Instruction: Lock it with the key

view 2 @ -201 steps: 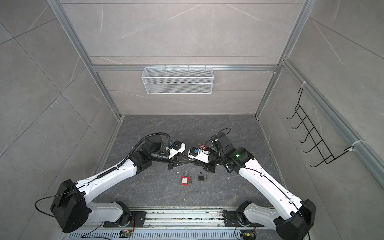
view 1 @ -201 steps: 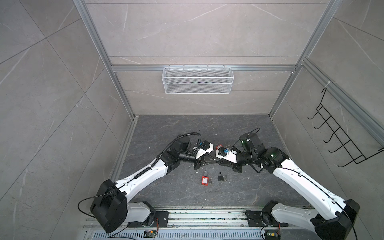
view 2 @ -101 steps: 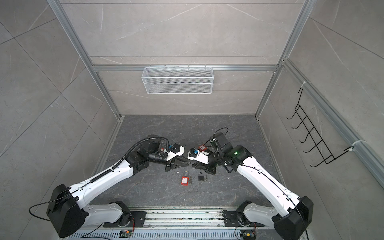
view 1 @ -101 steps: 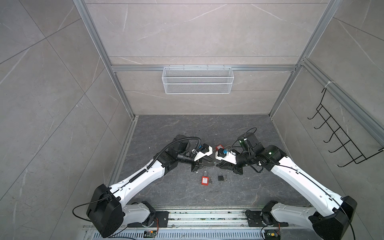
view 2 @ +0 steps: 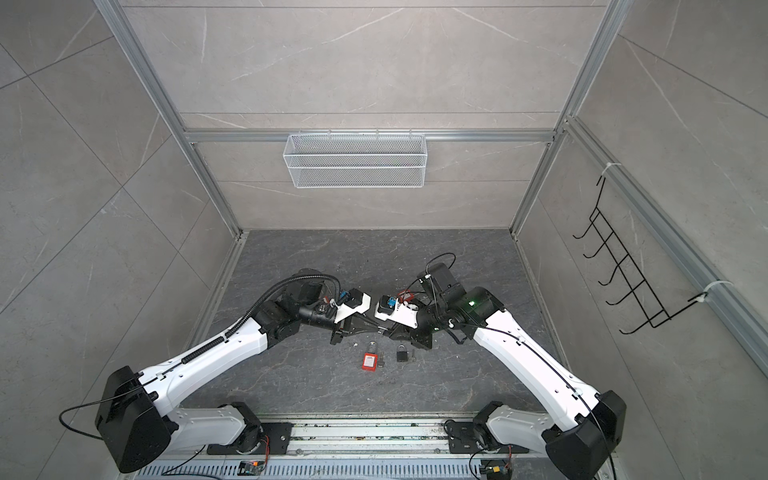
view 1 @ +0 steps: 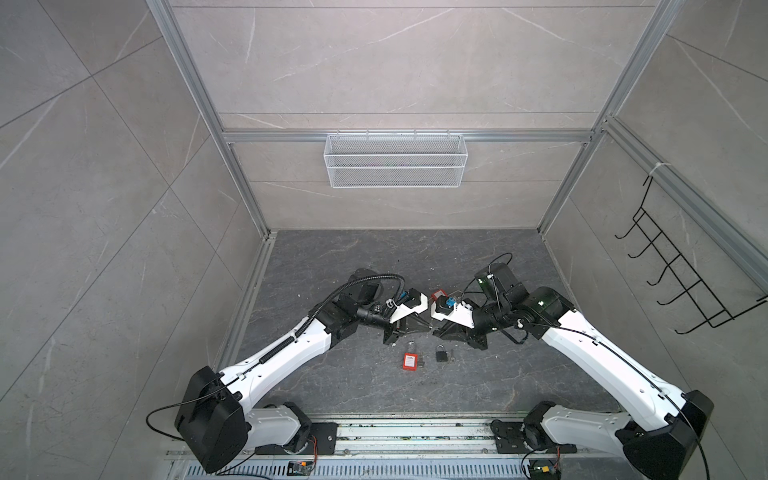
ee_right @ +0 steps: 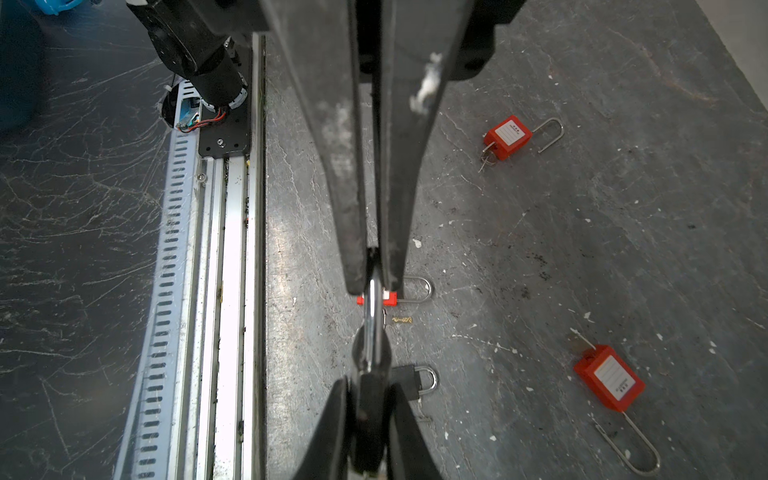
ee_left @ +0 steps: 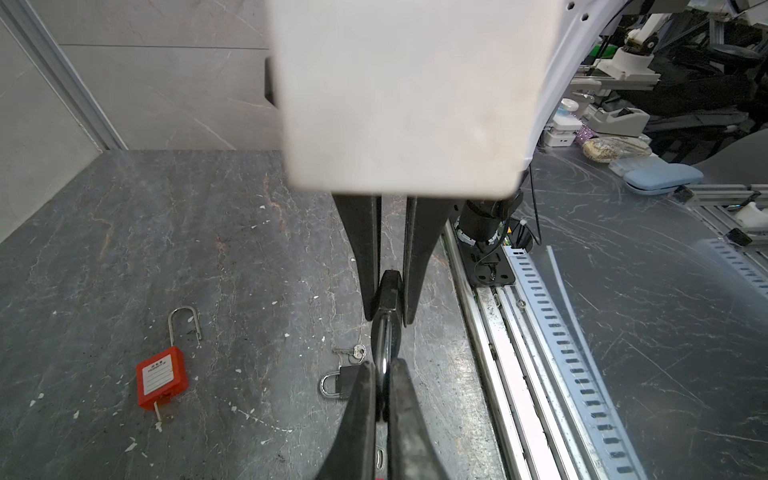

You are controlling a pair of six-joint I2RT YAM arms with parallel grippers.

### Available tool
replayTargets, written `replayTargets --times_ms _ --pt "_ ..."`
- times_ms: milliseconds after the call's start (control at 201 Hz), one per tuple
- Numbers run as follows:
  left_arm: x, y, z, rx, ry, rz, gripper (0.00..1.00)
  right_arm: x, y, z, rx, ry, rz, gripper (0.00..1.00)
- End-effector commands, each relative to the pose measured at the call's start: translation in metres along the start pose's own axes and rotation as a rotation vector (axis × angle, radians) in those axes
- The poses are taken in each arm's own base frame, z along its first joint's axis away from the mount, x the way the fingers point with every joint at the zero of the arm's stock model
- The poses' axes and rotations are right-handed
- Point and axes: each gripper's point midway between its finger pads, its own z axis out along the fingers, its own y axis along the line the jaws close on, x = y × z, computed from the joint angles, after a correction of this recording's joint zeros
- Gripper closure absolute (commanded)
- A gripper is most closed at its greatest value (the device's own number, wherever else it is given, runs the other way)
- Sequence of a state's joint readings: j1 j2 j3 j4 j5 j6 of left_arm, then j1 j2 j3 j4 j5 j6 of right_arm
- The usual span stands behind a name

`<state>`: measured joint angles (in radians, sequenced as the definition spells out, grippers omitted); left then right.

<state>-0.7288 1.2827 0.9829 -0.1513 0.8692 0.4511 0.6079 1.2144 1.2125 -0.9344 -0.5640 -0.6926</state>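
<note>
My two grippers meet tip to tip above the middle of the floor, with a small black padlock between them. My right gripper [ee_right: 370, 386] is shut on the padlock's black body [ee_right: 370, 409]. My left gripper [ee_left: 382, 365] is shut on its silver shackle [ee_left: 384, 347]. In both top views the left gripper [view 1: 429, 328] and right gripper [view 1: 437, 331] nearly touch. A small silver key [ee_left: 355, 352] lies on the floor beside another black padlock [ee_left: 338, 384]. Whether a key sits in the held padlock is hidden by my fingers.
A red padlock [view 1: 410, 360] and a black padlock [view 1: 441, 354] lie on the floor just in front of the grippers. Two more red padlocks [ee_right: 507, 137] [ee_right: 609, 378] lie with open shackles. The base rail [ee_left: 498, 332] runs along the front, and a wire basket [view 1: 395, 166] hangs on the back wall.
My left gripper's jaws have closed onto the shackle. The left arm has shifted a little while both grippers stayed together at the middle; the right gripper's hold looks unchanged.
</note>
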Motion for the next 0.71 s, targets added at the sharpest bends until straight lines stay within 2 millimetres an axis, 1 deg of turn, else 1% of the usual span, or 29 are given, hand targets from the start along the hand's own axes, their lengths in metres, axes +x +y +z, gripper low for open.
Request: replayTargets --times_ms 0,184,289,398,538,622,702 --pt "-0.013 -0.005 -0.001 0.031 -0.019 0.055 1.0 -0.013 0.008 -0.007 -0.051 -0.034 -0.005 1.0" --pt "-0.009 -0.01 -0.004 0.027 0.006 0.084 1.0 -0.013 0.012 -0.006 -0.096 -0.02 0.014 1.0" --pt "-0.004 -0.011 -0.006 0.02 0.029 0.084 0.89 -0.011 0.012 -0.004 -0.107 -0.004 0.023 1.0" --pt "-0.002 -0.011 -0.007 0.014 0.04 0.079 0.87 -0.011 0.012 -0.004 -0.116 0.004 0.027 1.0" --pt "-0.001 -0.011 -0.006 0.015 0.042 0.069 0.78 -0.011 0.011 -0.003 -0.117 0.004 0.027 1.0" --pt "-0.002 -0.01 -0.006 0.014 0.04 0.068 0.79 -0.011 0.011 -0.003 -0.119 0.006 0.03 1.0" --pt "-0.004 -0.009 -0.006 0.009 0.033 0.073 0.83 -0.008 0.012 -0.001 -0.125 0.015 0.037 1.0"
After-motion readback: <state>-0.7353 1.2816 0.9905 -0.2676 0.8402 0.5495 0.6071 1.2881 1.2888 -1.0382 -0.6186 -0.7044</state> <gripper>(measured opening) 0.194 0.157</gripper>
